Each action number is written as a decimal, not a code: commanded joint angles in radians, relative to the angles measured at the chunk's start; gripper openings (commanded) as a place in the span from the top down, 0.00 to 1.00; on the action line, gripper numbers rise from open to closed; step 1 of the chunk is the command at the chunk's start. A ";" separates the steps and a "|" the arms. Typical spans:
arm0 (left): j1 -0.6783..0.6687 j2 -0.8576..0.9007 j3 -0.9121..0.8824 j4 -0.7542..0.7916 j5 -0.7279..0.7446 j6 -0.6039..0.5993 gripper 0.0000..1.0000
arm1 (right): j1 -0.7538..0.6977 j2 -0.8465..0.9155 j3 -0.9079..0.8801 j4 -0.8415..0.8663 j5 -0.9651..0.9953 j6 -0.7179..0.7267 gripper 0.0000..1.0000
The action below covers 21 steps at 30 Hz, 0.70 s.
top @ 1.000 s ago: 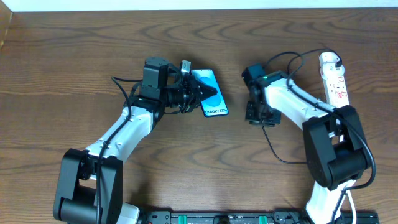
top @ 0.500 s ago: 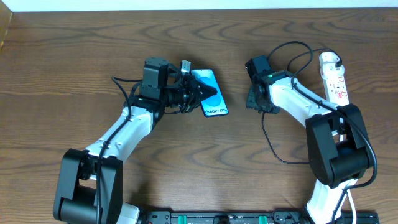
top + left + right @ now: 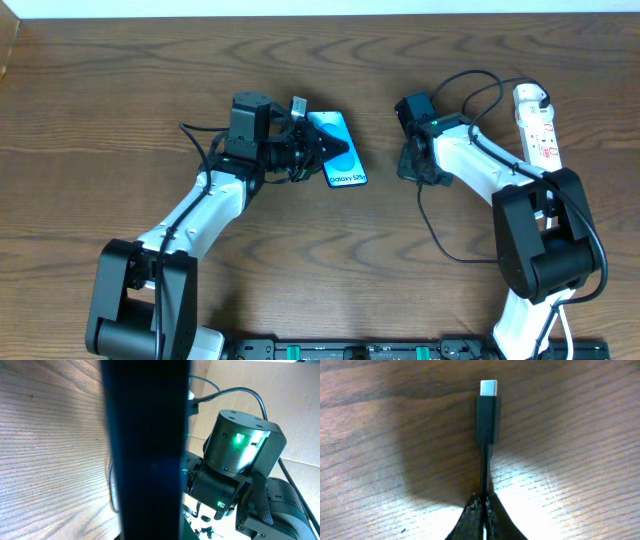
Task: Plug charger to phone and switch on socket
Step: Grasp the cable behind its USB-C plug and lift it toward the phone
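Phone (image 3: 343,171) screen reads "Galaxy S25", apparently.

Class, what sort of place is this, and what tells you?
Probably a robotics lab bench: the left arm and right arm at a wooden table hold a phone and a charger, a power strip nearby.

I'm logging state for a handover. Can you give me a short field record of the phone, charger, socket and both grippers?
phone: cyan screen facing up, gripped at its left edge
left gripper: shut on the phone
charger: cable pinched, its tip sticking out bare ahead of the fingers
right gripper: shut on the charger
charger to phone: apart, not plugged in
socket: far right of both grippers, untouched; switch state cannot be told
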 commanded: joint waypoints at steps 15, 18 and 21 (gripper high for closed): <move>0.050 0.005 0.017 0.291 0.129 -0.097 0.93 | -0.135 -0.274 0.056 -0.150 -0.580 -0.504 0.99; 0.048 0.022 0.017 0.390 0.135 -0.151 0.93 | -0.164 -0.385 0.050 -0.253 -0.658 -0.603 0.99; 0.037 0.032 0.017 0.477 0.125 -0.176 0.93 | -0.162 -0.495 0.018 -0.331 -0.727 -0.718 0.99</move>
